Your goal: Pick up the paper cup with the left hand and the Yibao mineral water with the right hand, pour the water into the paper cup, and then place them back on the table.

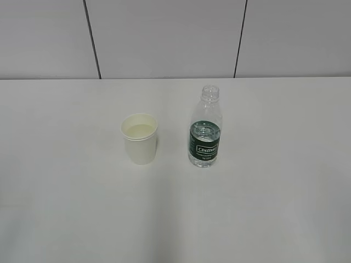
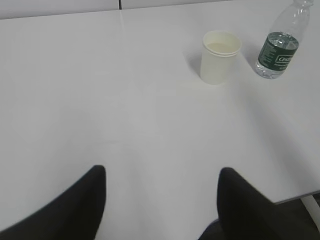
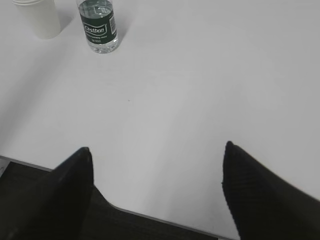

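Note:
The cream-white paper cup [image 1: 140,138] stands upright on the white table [image 1: 66,192], with liquid in it. The clear Yibao bottle [image 1: 205,129], capless with a dark green label, stands upright just right of the cup. Neither arm shows in the exterior view. In the left wrist view my left gripper [image 2: 162,172] is open and empty near the table's front edge, far from the cup [image 2: 219,57] and bottle [image 2: 280,47]. In the right wrist view my right gripper [image 3: 157,150] is open and empty over the table's front edge, far from the bottle [image 3: 98,25] and the cup [image 3: 42,20].
A grey panelled wall [image 1: 164,38] rises behind the table's far edge. The table's front edge [image 3: 150,216] runs below the right gripper, with dark floor beyond it. The table's corner edge [image 2: 300,195] shows at the right of the left wrist view.

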Motion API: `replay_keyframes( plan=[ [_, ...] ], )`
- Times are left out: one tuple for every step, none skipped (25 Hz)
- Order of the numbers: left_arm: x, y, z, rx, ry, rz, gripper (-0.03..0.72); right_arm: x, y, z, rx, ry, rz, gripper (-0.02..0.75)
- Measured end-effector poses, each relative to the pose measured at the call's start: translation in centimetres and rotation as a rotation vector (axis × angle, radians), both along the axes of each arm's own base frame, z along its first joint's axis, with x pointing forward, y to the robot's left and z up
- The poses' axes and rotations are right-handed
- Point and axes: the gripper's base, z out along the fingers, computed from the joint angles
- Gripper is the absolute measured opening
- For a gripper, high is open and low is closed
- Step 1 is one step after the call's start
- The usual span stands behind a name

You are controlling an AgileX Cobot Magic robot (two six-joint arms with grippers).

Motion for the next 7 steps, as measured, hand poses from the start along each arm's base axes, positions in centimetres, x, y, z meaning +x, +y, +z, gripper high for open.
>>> replay_keyframes(
  plan=[
    [0.00, 0.00, -0.01, 0.000, 0.001, 0.000, 0.476, 0.00, 0.00, 0.00, 0.000, 0.000, 0.000, 0.592],
    [0.00, 0.00, -0.01, 0.000, 0.001, 0.000, 0.476, 0.00, 0.00, 0.00, 0.000, 0.000, 0.000, 0.592],
    [0.00, 0.00, -0.01, 0.000, 0.001, 0.000, 0.476, 0.00, 0.00, 0.00, 0.000, 0.000, 0.000, 0.592],
    [0.00, 0.00, -0.01, 0.000, 0.001, 0.000, 0.476, 0.00, 0.00, 0.00, 0.000, 0.000, 0.000, 0.592],
    [0.00, 0.00, -0.01, 0.000, 0.001, 0.000, 0.476, 0.00, 0.00, 0.00, 0.000, 0.000, 0.000, 0.592],
    [0.00, 0.00, -0.01, 0.000, 0.001, 0.000, 0.476, 0.00, 0.00, 0.00, 0.000, 0.000, 0.000, 0.592],
    [0.00, 0.00, -0.01, 0.000, 0.001, 0.000, 0.476, 0.00, 0.00, 0.00, 0.000, 0.000, 0.000, 0.592]
  ],
)
